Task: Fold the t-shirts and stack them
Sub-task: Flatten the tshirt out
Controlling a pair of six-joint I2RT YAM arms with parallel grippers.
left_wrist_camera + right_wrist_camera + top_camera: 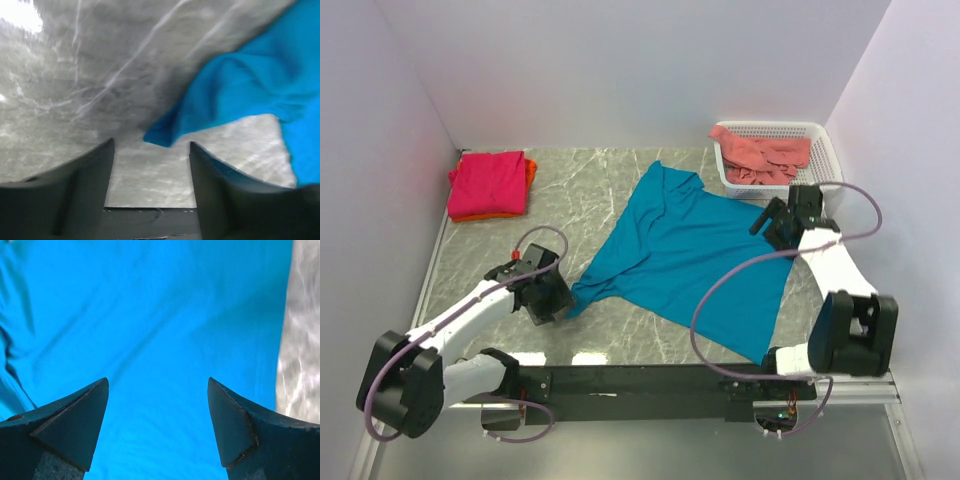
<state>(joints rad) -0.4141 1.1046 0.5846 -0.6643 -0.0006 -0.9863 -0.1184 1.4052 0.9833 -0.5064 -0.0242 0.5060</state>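
Robot lab cell.
Boxed by white walls (620, 70), floored with a marble-look bench (580, 190), fitted with left arm (455, 322) and right arm (835, 262) on a black rail (640, 380).

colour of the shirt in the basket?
Salmon-pink. The shirt lies heaped in the white basket; the top view shows it best.

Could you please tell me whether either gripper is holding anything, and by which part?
Nothing is held. The left gripper is open just short of the sleeve tip of the teal t-shirt; the right gripper is open above its body.
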